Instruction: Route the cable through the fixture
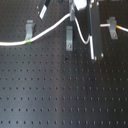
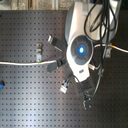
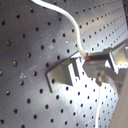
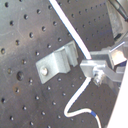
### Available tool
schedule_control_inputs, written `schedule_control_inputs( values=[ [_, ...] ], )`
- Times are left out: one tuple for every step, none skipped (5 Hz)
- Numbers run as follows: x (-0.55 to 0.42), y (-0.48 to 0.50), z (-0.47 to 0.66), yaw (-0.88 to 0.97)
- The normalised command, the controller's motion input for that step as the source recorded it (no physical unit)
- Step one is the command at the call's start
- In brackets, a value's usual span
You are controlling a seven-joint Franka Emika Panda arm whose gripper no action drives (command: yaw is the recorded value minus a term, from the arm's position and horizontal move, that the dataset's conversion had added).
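The white cable (image 1: 50, 30) runs from the first exterior view's left edge, past its green band (image 1: 29, 40), up to my gripper (image 1: 75, 14) at the top. It then loops down behind the gripper. The fixture (image 1: 69, 38), a narrow upright grey clip, stands just below the gripper. In the second wrist view my gripper (image 4: 98, 68) is shut on the cable (image 4: 72, 31). The cable passes close beside the fixture (image 4: 56, 64), not inside it. A slack loop hangs beyond. The first wrist view shows the fixture (image 3: 64, 73) and the cable (image 3: 75, 30) too.
A slanted grey clip (image 1: 30, 27) stands at the first exterior view's left. A T-shaped clip (image 1: 113, 29) holding a cable stretch with a yellow mark stands at its right. A black bar (image 1: 95, 35) hangs beside the fixture. The arm (image 2: 80, 47) covers the board's middle in the second exterior view.
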Motion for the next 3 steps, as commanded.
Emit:
schedule_control_inputs(
  values=[
    [-0.218, -0.093, 0.26, -0.28],
    [-0.3, -0.126, 0.05, -0.37],
    [-0.382, 0.115, 0.0, -0.09]
  ],
)
